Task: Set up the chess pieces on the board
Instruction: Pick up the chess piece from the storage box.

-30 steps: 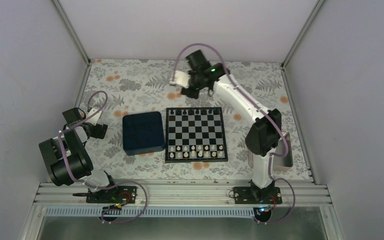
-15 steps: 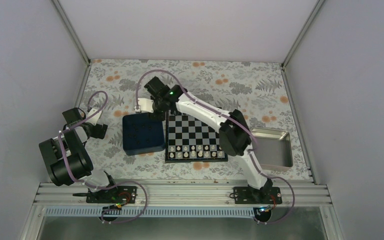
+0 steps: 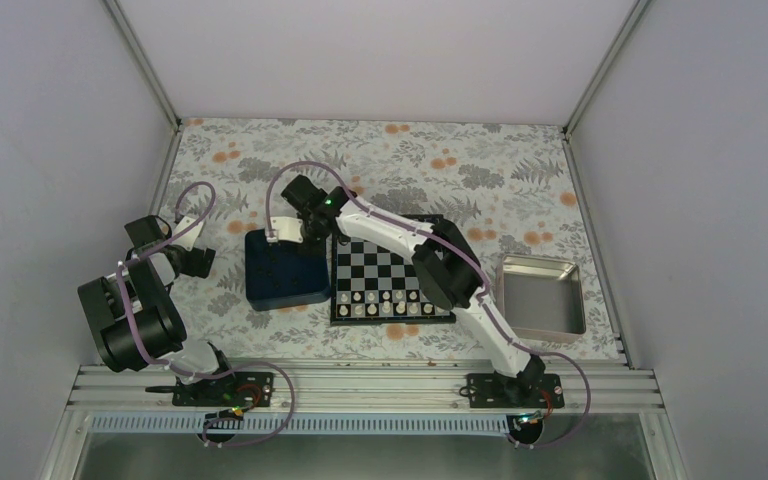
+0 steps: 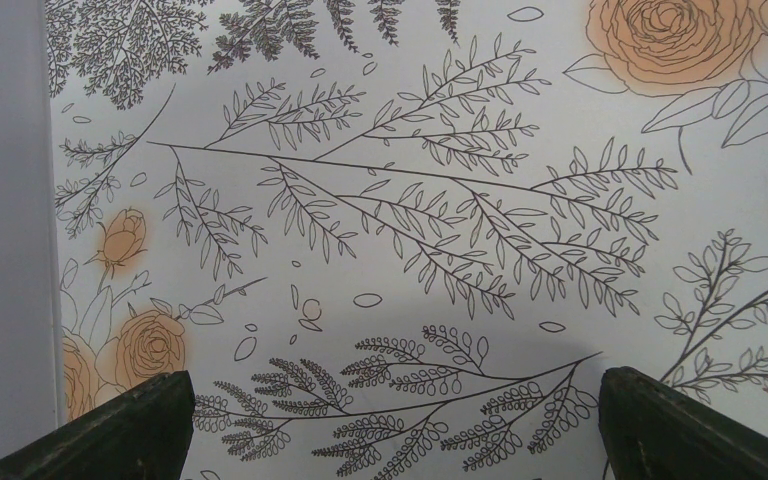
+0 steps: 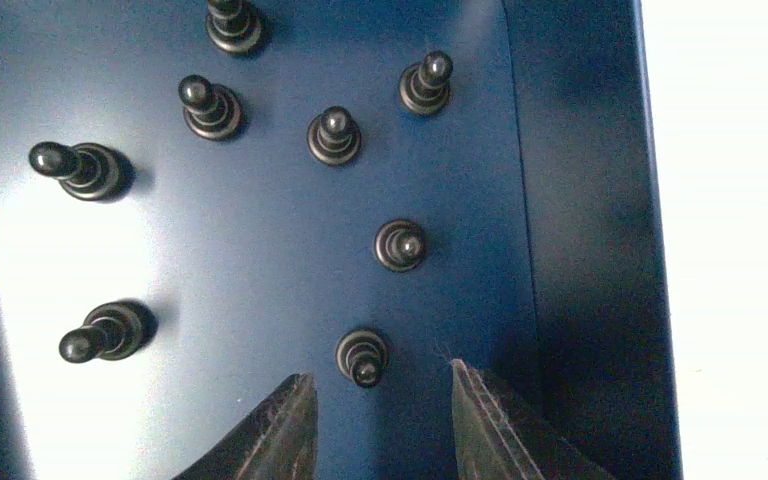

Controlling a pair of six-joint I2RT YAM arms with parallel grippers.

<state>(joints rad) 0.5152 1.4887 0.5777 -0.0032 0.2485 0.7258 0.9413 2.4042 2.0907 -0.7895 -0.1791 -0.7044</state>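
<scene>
Several black chess pieces (image 5: 334, 135) stand upright on the floor of a dark blue tray (image 5: 580, 200). My right gripper (image 5: 380, 385) hovers over that tray, open, its tips either side of and just short of one black pawn (image 5: 364, 356), touching nothing. From above, the right gripper (image 3: 303, 238) sits over the blue tray's (image 3: 282, 282) far right part. The board (image 3: 370, 268) lies right of the tray, and the right arm hides much of its far rows. My left gripper (image 4: 390, 420) is open over bare tablecloth, far left of the board (image 3: 198, 262).
White pieces (image 3: 390, 305) fill the board's two near rows. A silver metal tray (image 3: 543, 295) lies right of the board. The enclosure walls stand close on the left, right and back. The cloth is flowered.
The right arm has swung left from beyond the board's far edge to over the blue tray, uncovering the silver tray. The left arm has not moved.
</scene>
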